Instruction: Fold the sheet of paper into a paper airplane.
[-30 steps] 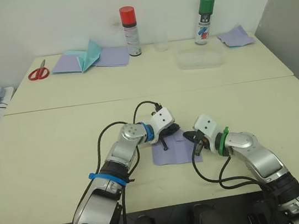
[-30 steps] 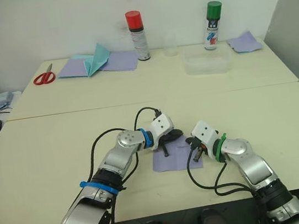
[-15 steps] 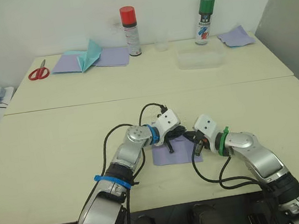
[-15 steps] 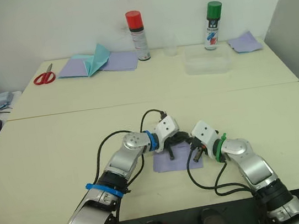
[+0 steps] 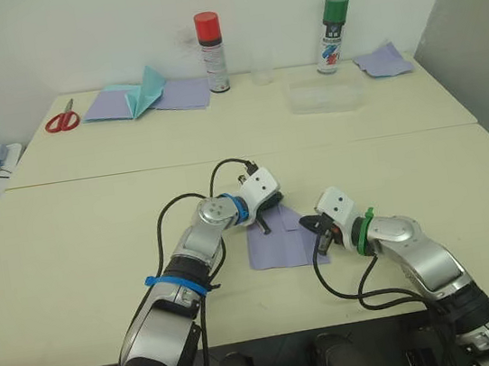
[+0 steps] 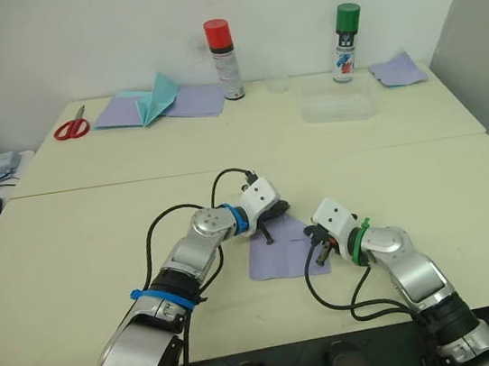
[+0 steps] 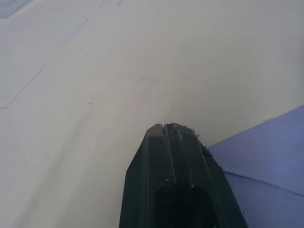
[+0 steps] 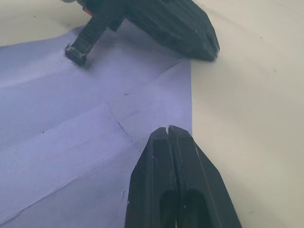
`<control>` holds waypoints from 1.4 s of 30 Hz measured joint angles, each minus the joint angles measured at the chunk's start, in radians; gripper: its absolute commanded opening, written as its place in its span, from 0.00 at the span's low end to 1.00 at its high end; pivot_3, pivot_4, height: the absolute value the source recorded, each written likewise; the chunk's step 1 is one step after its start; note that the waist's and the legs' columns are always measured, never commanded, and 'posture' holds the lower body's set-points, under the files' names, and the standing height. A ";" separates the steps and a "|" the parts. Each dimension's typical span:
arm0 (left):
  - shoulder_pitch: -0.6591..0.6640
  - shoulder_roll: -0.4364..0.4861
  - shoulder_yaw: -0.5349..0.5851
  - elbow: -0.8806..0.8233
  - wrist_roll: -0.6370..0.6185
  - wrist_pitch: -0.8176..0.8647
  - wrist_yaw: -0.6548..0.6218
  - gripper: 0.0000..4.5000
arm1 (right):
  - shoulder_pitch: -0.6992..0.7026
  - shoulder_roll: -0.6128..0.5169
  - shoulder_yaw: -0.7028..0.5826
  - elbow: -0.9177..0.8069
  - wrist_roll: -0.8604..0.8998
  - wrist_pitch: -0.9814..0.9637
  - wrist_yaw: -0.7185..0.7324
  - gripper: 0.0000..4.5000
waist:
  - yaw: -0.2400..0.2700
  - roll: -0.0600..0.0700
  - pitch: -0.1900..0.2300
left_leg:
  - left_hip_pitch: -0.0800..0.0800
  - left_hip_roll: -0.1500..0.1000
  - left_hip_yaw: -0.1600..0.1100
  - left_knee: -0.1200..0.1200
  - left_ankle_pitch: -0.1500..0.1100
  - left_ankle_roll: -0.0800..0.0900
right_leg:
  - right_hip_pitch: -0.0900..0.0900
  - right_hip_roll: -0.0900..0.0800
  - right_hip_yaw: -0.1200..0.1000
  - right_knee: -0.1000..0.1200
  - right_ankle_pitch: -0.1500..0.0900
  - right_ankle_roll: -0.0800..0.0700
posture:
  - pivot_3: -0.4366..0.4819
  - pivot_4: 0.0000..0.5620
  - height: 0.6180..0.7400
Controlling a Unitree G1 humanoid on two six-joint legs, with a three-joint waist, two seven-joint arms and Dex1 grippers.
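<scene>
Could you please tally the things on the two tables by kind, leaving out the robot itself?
Spray cans: 2 (red-capped can, green-capped can)
Scissors: 1
Clear containers: 2 (cup, tray)
Lavender papers: 4 (sheet of paper)
Teal paper: 1
Total: 10

Red scissors (image 5: 62, 120), teal paper (image 5: 148, 88), two spray cans (image 5: 211, 51) (image 5: 331, 32) and a clear container (image 5: 326, 96) are lying along the table's far edge.

Two spray cans stand at the back: a red-capped can (image 5: 211, 51) and a green-capped can (image 5: 331, 32). One pair of red scissors (image 5: 62, 118), one clear cup (image 5: 262, 68), one clear plastic tray (image 5: 327, 95), one teal folded paper (image 5: 147, 88). One creased lavender sheet of paper (image 5: 285, 243) lies between two hands: left hand (image 5: 265, 223), right hand (image 5: 313, 231).
</scene>
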 measured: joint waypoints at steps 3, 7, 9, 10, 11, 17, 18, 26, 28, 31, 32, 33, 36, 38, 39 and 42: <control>-0.005 0.023 0.080 -0.016 -0.043 -0.004 0.010 0.00 | -0.001 -0.001 -0.001 0.000 0.000 -0.001 0.002 0.00 | 0.000 0.000 0.000 | -0.001 0.000 0.000 0.000 0.000 0.000 | 0.000 0.000 0.000 0.000 0.000 0.000 | 0.48 0.27 1.00; 0.012 0.086 0.130 -0.157 -0.099 0.027 -0.043 0.00 | -0.009 0.006 0.000 0.013 0.000 -0.006 0.001 0.00 | -0.002 0.000 0.000 | -0.001 0.000 0.001 0.000 0.000 0.000 | 0.000 0.000 0.000 -0.001 0.000 0.000 | 0.48 0.27 1.00; 0.048 0.110 0.161 -0.238 -0.133 0.064 -0.060 0.00 | -0.014 0.010 0.002 0.022 0.000 -0.012 0.001 0.00 | -0.004 0.000 0.000 | 0.000 0.001 0.001 -0.001 0.000 0.000 | 0.000 0.000 0.001 0.000 0.000 0.000 | 0.48 0.27 1.00; 0.074 0.119 0.175 -0.278 -0.152 0.088 -0.066 0.00 | -0.015 0.013 0.003 0.026 0.000 -0.015 0.001 0.00 | -0.005 0.000 0.000 | 0.000 0.001 0.001 -0.001 0.000 0.000 | 0.000 0.000 0.001 0.000 0.000 0.000 | 0.48 0.27 1.00; 0.108 0.128 0.193 -0.322 -0.175 0.118 -0.075 0.12 | -0.018 0.015 0.005 0.030 0.000 -0.019 0.001 0.00 | -0.008 0.000 0.000 | 0.000 0.001 0.001 -0.001 0.000 0.000 | 0.000 0.000 0.001 0.000 0.000 0.000 | 0.48 0.27 1.00; 0.289 0.151 0.271 -0.542 -0.315 0.322 -0.095 0.49 | -0.031 0.018 0.011 0.049 -0.002 -0.028 0.001 0.00 | -0.011 0.000 0.000 | 0.000 0.002 0.001 0.000 0.000 0.000 | 0.000 -0.001 0.000 0.000 0.000 0.000 | 0.48 0.27 1.00; 0.306 0.149 0.281 -0.576 -0.340 0.352 -0.091 0.56 | -0.033 0.018 0.011 0.052 -0.002 -0.030 0.001 0.00 | -0.011 0.000 0.000 | 0.000 0.001 0.001 0.000 0.000 0.000 | 0.000 -0.001 0.000 0.000 0.000 0.000 | 0.48 0.27 1.00; 0.418 0.083 0.303 -0.720 -0.424 0.527 -0.005 0.83 | -0.041 0.019 0.015 0.068 -0.002 -0.044 0.008 0.00 | -0.012 0.000 0.000 | 0.001 0.001 0.001 0.000 0.000 0.000 | 0.000 -0.001 0.001 0.000 0.000 0.000 | 0.48 0.27 1.00; 0.440 0.069 0.279 -0.720 -0.417 0.537 0.019 0.83 | -0.041 0.019 0.014 0.069 -0.002 -0.046 0.011 0.00 | -0.012 0.000 0.000 | 0.001 0.001 0.001 0.000 0.000 0.000 | 0.000 -0.001 0.001 0.000 0.000 0.000 | 0.48 0.27 1.00; 0.445 0.039 0.258 -0.712 -0.411 0.532 0.044 0.79 | -0.041 0.019 0.014 0.071 -0.005 -0.048 0.012 0.00 | -0.011 0.000 0.000 | 0.001 0.001 0.001 0.000 0.000 0.000 | 0.000 -0.001 0.001 0.000 0.000 0.000 | 0.48 0.27 1.00; 0.445 0.038 0.252 -0.709 -0.410 0.528 0.045 0.75 | -0.041 0.020 0.014 0.071 -0.006 -0.048 0.012 0.00 | -0.011 -0.001 0.000 | 0.001 0.001 0.001 0.000 0.000 0.000 | 0.000 -0.001 0.001 0.000 0.000 0.000 | 0.48 0.27 1.00; 0.445 0.036 0.247 -0.707 -0.410 0.525 0.044 0.72 | -0.041 0.021 0.014 0.071 -0.007 -0.049 0.012 0.00 | -0.011 0.000 0.000 | 0.001 0.001 0.001 0.000 0.000 0.000 | 0.000 -0.001 0.001 0.000 0.000 0.000 | 0.48 0.27 1.00; 0.446 0.045 0.227 -0.707 -0.405 0.503 0.031 0.51 | -0.041 0.022 0.014 0.070 -0.009 -0.049 0.012 0.00 | -0.012 0.000 0.000 | 0.001 0.001 0.001 -0.001 0.000 0.000 | 0.000 -0.001 0.001 0.000 0.000 0.000 | 0.48 0.27 1.00; 0.449 0.059 0.207 -0.710 -0.390 0.480 0.023 0.36 | -0.041 0.024 0.014 0.070 -0.010 -0.049 0.010 0.00 | -0.012 0.000 0.000 | 0.001 0.001 0.001 -0.001 0.000 0.000 | 0.000 -0.001 0.002 0.000 0.000 0.000 | 0.48 0.27 1.00; 0.452 0.071 0.197 -0.711 -0.381 0.466 0.016 0.30 | -0.041 0.024 0.014 0.070 -0.010 -0.049 0.008 0.00 | -0.012 0.000 0.000 | 0.002 0.001 0.001 -0.001 0.000 0.000 | 0.000 -0.001 0.002 0.000 0.000 0.000 | 0.48 0.27 1.00; 0.457 0.102 0.165 -0.712 -0.342 0.415 0.004 0.07 | -0.041 0.024 0.014 0.070 -0.011 -0.049 0.004 0.00 | -0.012 0.000 0.000 | 0.001 0.001 0.001 -0.001 0.000 0.000 | 0.000 -0.002 0.002 0.000 0.000 0.000 | 0.48 0.27 1.00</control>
